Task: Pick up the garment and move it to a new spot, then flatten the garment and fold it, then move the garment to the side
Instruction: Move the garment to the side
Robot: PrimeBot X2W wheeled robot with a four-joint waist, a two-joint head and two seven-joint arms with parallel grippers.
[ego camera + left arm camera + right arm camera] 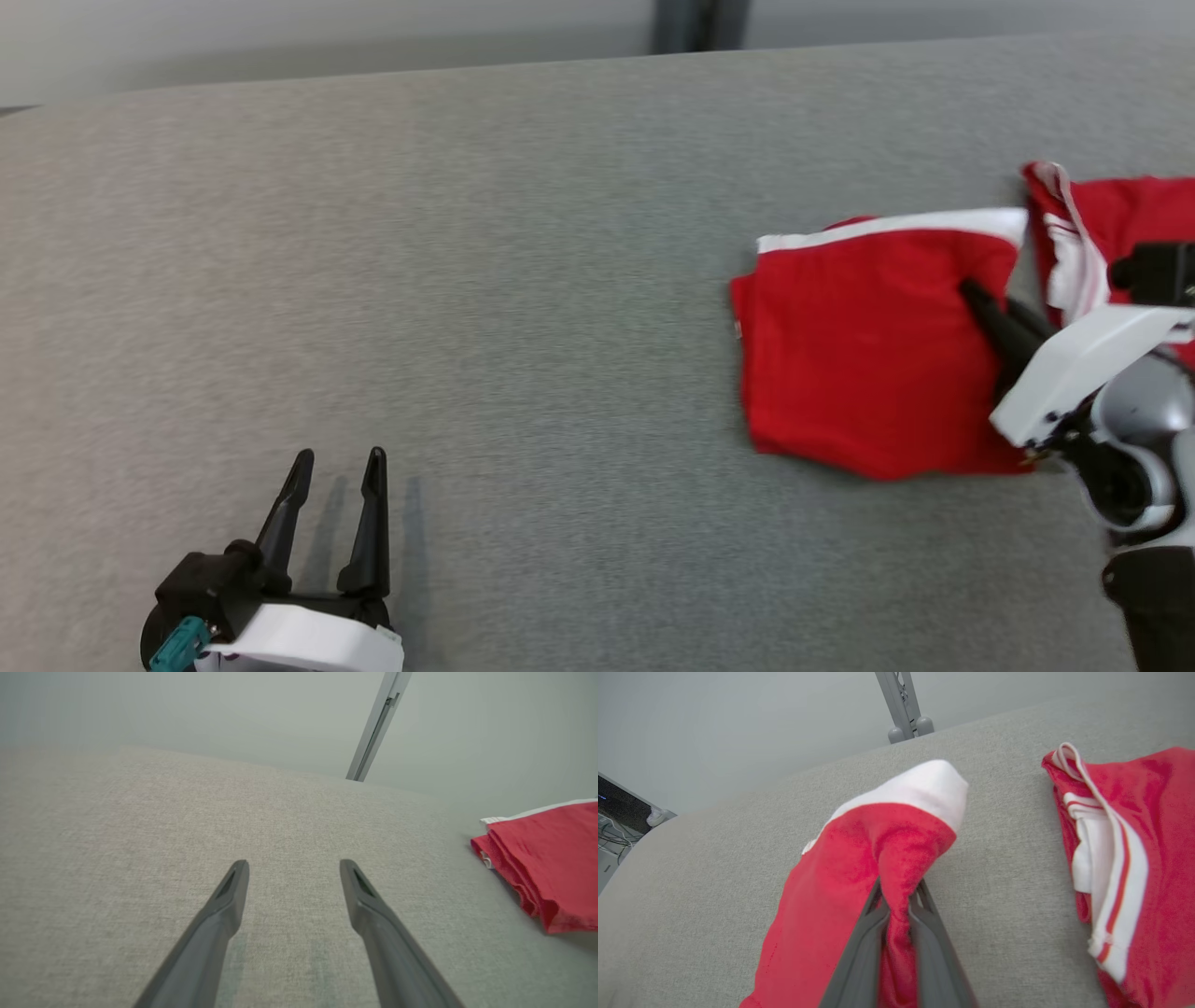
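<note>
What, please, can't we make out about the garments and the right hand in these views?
- Second red garment: head view, cut off by the right edge.
- Folded red garment: head view, right side hidden behind the right arm.
- Right hand: right wrist view, fingertips buried in pinched fabric.

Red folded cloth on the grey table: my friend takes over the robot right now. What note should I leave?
Right gripper: shut, pinching a ridge of the folded red garment with the white band.
Left gripper: open, holding nothing, at the near left of the grey fabric tabletop.
Second red garment with white stripes: also folded, to the right of the first one, a gap between them.
Done: garment looks folded.
Left: probably carry it aside, then let go.
</note>
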